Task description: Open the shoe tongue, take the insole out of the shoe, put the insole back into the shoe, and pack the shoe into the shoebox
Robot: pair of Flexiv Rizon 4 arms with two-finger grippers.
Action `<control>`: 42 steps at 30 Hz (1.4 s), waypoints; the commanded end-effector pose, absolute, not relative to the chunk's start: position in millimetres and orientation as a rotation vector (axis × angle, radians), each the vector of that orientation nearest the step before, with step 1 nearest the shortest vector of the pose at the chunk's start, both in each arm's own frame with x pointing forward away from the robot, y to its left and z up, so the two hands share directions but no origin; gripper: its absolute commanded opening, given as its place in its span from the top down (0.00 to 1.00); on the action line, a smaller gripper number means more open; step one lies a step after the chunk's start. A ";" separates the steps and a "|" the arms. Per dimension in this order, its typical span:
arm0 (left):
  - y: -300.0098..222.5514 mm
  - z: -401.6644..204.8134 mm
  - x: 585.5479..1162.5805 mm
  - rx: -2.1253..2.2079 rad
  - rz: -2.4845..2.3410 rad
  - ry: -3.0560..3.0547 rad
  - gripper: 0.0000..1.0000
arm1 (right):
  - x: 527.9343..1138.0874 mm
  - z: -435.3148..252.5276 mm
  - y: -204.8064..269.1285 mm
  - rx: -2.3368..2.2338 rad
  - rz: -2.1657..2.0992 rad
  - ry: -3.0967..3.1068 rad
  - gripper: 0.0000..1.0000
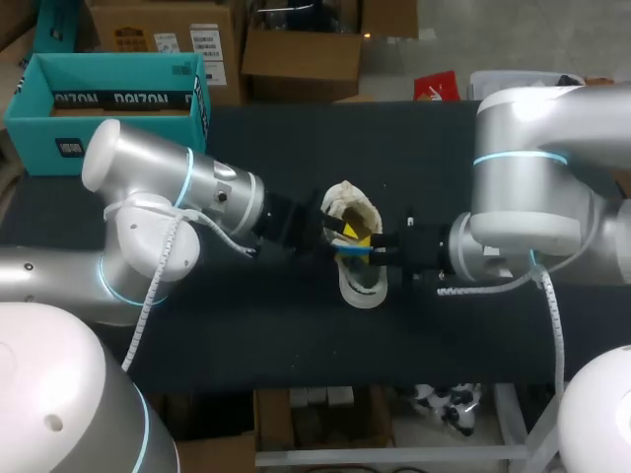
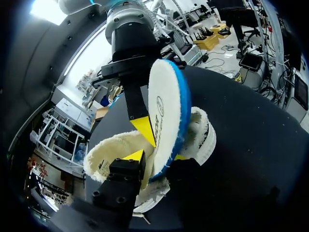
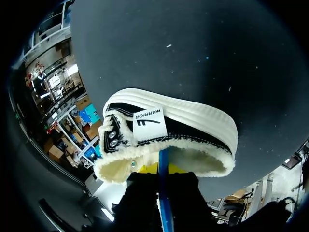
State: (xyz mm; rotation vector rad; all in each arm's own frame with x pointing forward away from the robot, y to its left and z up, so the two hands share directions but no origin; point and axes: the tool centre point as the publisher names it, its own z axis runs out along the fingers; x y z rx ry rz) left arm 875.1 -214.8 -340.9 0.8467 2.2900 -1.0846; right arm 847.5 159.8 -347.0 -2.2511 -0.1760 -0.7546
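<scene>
A white fleece-lined shoe [image 1: 347,207] with black sides stands on its sole mid-table, also seen in the right wrist view [image 3: 169,130]. A white insole with a blue edge [image 2: 166,116] stands on edge, its lower end in the shoe's opening. My right gripper [image 3: 161,186] is shut on the insole's blue edge [image 3: 163,203]. From the left, my left gripper [image 2: 155,155] straddles the insole's lower end with its yellow fingertips [image 2: 134,155] apart, so it is open. In the head view both grippers, left [image 1: 340,232] and right [image 1: 380,241], meet over the shoe. The teal shoebox [image 1: 108,103] stands open at the back left.
The dark table [image 1: 276,325] shows bare surface in front of and behind the shoe. Both arms lie low across the table's middle from either side.
</scene>
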 end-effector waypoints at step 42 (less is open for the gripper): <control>-211.6 -332.4 845.6 0.836 -1.109 2.200 1.00 | 816.2 -327.9 162.5 -2.325 -0.784 -0.164 1.00</control>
